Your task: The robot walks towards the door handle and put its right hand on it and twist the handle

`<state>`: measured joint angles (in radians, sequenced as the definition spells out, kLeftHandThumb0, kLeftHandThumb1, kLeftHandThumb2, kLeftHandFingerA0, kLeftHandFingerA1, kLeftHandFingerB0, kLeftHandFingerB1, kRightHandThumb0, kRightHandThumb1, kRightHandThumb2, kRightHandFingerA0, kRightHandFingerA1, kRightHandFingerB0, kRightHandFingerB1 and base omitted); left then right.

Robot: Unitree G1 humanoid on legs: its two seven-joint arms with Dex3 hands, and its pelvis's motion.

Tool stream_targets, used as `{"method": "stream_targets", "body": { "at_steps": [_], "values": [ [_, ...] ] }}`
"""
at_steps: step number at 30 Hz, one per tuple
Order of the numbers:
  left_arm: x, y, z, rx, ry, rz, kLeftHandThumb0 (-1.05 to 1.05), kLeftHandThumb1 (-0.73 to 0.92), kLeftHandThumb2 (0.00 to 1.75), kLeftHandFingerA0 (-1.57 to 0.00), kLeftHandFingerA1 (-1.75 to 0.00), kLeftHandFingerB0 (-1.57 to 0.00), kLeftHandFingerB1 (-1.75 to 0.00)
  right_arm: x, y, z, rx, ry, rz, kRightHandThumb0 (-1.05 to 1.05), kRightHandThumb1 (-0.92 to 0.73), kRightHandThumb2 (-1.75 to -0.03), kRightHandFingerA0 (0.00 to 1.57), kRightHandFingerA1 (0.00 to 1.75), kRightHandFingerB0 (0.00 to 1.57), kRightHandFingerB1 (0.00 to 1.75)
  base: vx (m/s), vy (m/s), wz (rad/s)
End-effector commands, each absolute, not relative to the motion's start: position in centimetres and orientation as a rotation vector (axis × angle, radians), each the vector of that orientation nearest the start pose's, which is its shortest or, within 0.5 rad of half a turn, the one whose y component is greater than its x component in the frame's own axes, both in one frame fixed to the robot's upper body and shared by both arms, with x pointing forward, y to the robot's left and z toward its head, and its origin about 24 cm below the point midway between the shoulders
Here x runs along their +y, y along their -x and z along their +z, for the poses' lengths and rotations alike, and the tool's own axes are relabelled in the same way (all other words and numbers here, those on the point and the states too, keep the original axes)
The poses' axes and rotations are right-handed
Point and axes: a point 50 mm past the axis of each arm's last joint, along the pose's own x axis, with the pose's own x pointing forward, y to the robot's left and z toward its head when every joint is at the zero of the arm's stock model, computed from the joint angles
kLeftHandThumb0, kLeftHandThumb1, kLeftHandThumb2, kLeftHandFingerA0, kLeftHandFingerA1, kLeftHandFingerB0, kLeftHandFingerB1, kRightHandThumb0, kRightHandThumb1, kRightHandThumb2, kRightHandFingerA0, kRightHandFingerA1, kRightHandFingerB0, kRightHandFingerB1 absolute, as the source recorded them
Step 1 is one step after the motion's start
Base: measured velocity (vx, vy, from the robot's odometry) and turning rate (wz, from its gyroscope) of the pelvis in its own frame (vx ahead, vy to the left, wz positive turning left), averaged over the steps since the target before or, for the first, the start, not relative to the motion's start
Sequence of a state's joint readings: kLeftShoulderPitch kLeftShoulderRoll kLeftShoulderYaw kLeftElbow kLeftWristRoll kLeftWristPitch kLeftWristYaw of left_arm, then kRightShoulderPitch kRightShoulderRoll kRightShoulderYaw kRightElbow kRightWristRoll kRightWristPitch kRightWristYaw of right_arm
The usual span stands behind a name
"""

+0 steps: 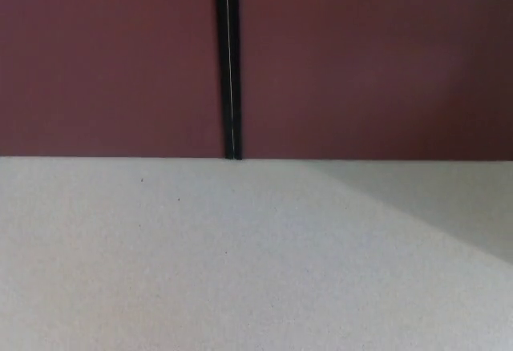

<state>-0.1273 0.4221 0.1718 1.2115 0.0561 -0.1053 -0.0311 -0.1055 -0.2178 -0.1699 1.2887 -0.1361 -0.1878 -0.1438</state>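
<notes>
Head view showed a dark red door surface [104,54] filling the upper half of the picture, split by a narrow black vertical seam [229,62] with a thin pale line down its middle, and no door handle fell inside the picture, so its place could not be told. Neither robot hand appeared, so the state of the fingers could not be told. Below the door lay a pale speckled floor [200,263], with a darker wedge [449,199] at right.
</notes>
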Motion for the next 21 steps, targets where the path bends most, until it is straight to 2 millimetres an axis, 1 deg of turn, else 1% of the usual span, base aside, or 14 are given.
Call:
{"method": "stream_targets", "body": {
  "at_steps": [1, 6, 7, 8, 9, 13, 15, 17, 18, 19, 21],
  "values": [
    [32.6, -14.9, -10.6, 0.928, -0.311, 0.304, -0.02, 0.5, 0.9, -0.23, -0.51, -0.15, -0.48, -25.0, -13.1, -14.3, 0.957, 0.276, -0.321, -0.31, -0.61, -0.59, 0.63, 0.43, 0.5, 0.38, 0.0, 0.0, 0.0],
    [32.7, -14.9, -10.6, 0.926, -0.317, 0.303, -0.02, 0.5, 0.9, -0.23, -0.51, -0.15, -0.48, -24.9, -13.1, -14.3, 0.957, 0.275, -0.322, -0.3, -0.61, -0.59, 0.63, 0.43, 0.5, 0.38, 0.0, 0.0, 0.0],
    [33.6, -13.0, -10.8, 0.977, -0.355, 0.299, -0.03, 0.5, 0.9, -0.24, -0.52, -0.15, -0.47, -24.0, -11.3, -15.1, 1.008, 0.277, -0.298, -0.32, -0.61, -0.58, 0.62, 0.42, 0.49, 0.38, 0.0, 0.0, 0.0],
    [33.7, -12.4, -10.9, 0.989, -0.362, 0.3, -0.03, 0.5, 0.9, -0.25, -0.52, -0.15, -0.47, -23.9, -10.7, -15.3, 1.023, 0.267, -0.295, -0.32, -0.61, -0.58, 0.62, 0.42, 0.49, 0.38, 0.0, 0.0, 0.0],
    [33.8, -12.3, -10.9, 0.991, -0.364, 0.301, -0.03, 0.5, 0.9, -0.25, -0.52, -0.15, -0.47, -23.8, -10.5, -15.4, 1.026, 0.264, -0.295, -0.32, -0.61, -0.58, 0.62, 0.42, 0.49, 0.38, 0.0, 0.0, 0.0],
    [33.9, -12.0, -11.0, 0.996, -0.373, 0.3, -0.03, 0.5, 0.9, -0.25, -0.52, -0.15, -0.47, -23.7, -10.4, -15.5, 1.029, 0.261, -0.291, -0.32, -0.61, -0.59, 0.62, 0.42, 0.49, 0.38, 0.0, 0.0, 0.0],
    [34.0, -12.2, -10.9, 0.996, -0.388, 0.291, -0.03, 0.5, 0.89, -0.26, -0.52, -0.16, -0.48, -23.5, -10.9, -15.4, 1.024, 0.26, -0.281, -0.32, -0.61, -0.59, 0.62, 0.42, 0.5, 0.38, 0.0, 0.0, 0.0],
    [34.0, -12.2, -10.8, 0.996, -0.39, 0.29, -0.03, 0.5, 0.89, -0.26, -0.52, -0.16, -0.48, -23.5, -10.9, -15.4, 1.023, 0.26, -0.279, -0.32, -0.61, -0.59, 0.62, 0.42, 0.5, 0.38, 0.0, 0.0, 0.0],
    [34.0, -12.0, -10.9, 0.999, -0.387, 0.29, -0.03, 0.5, 0.89, -0.26, -0.52, -0.16, -0.48, -23.4, -10.8, -15.4, 1.026, 0.262, -0.28, -0.32, -0.61, -0.59, 0.62, 0.42, 0.5, 0.38, 0.0, 0.0, 0.0],
    [34.1, -11.5, -11.0, 1.006, -0.386, 0.288, -0.03, 0.5, 0.89, -0.26, -0.52, -0.17, -0.48, -23.4, -10.1, -15.6, 1.04, 0.268, -0.272, -0.32, -0.62, -0.59, 0.62, 0.42, 0.5, 0.38, 0.0, 0.0, 0.0],
    [34.1, -11.8, -10.8, 0.996, -0.379, 0.29, -0.03, 0.5, 0.89, -0.26, -0.52, -0.17, -0.48, -23.2, -10.3, -15.6, 1.038, 0.267, -0.269, -0.31, -0.63, -0.59, 0.63, 0.42, 0.5, 0.38, 0.0, 0.0, 0.0]
  ]
}}
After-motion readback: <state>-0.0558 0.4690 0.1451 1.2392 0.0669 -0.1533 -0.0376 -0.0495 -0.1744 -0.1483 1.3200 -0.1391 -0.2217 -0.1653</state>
